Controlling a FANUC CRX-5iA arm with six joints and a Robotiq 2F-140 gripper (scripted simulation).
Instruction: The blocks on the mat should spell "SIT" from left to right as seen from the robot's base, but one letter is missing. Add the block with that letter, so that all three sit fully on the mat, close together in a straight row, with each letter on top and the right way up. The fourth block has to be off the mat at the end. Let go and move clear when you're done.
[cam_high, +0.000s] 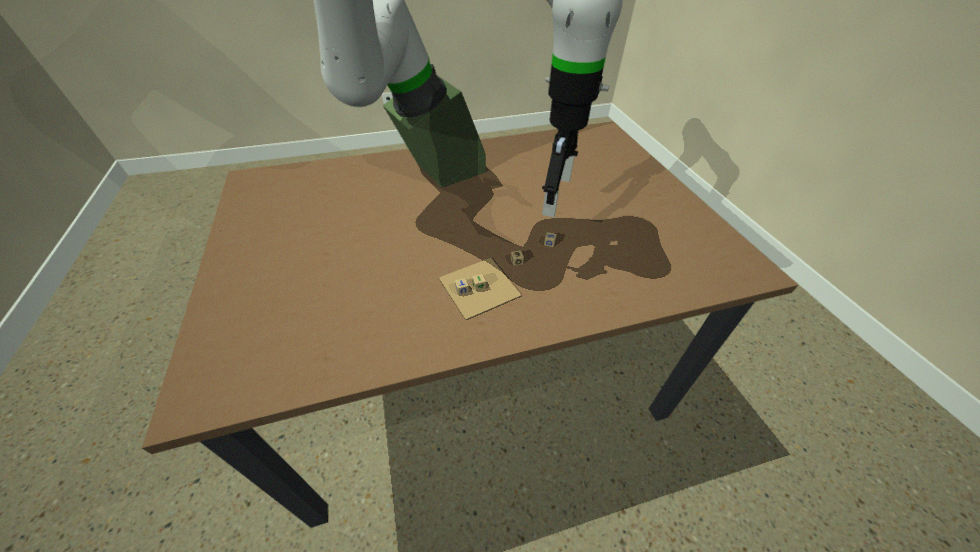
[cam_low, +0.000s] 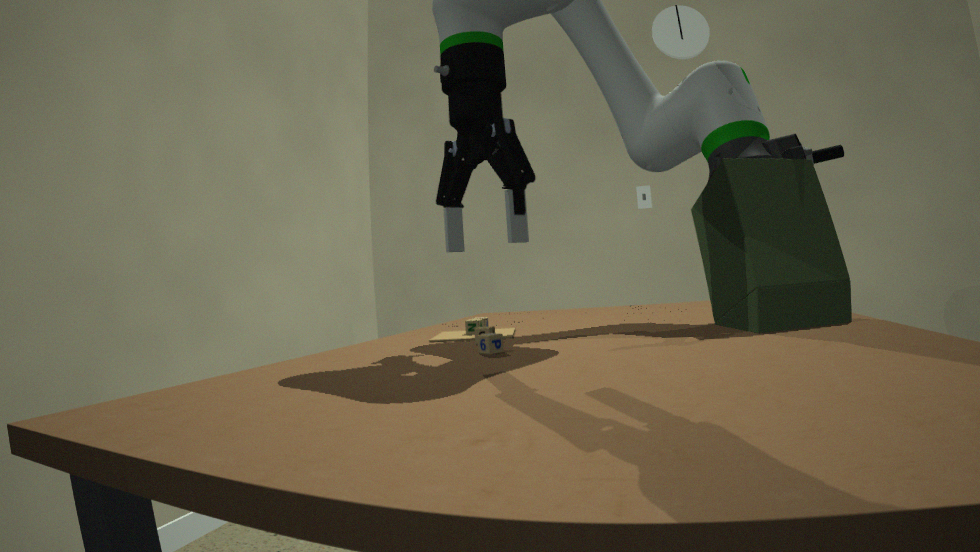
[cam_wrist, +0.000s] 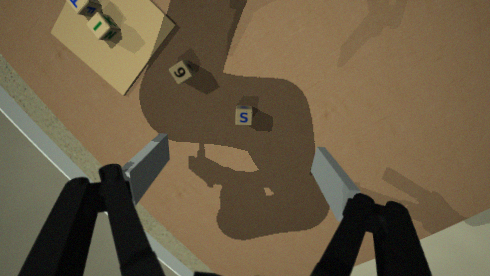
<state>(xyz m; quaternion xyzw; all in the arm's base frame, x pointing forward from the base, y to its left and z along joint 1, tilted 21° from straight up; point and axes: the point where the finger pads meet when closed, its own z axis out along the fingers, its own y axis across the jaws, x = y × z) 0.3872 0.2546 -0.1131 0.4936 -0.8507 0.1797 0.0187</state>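
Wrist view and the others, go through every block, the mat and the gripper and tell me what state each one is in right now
Gripper: open, empty, hanging high above the table.
S block: off the mat, on the table, S on top.
6 block: off the mat, beside its edge, 6 on top.
I block: on the mat, I on top.
T block: on the mat, next to the I block.
Mat: flat, holding two blocks.

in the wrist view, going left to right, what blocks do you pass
T block (cut off at the top edge) → I block → 6 block → S block. The first two sit on the mat; the last two lie on the table.
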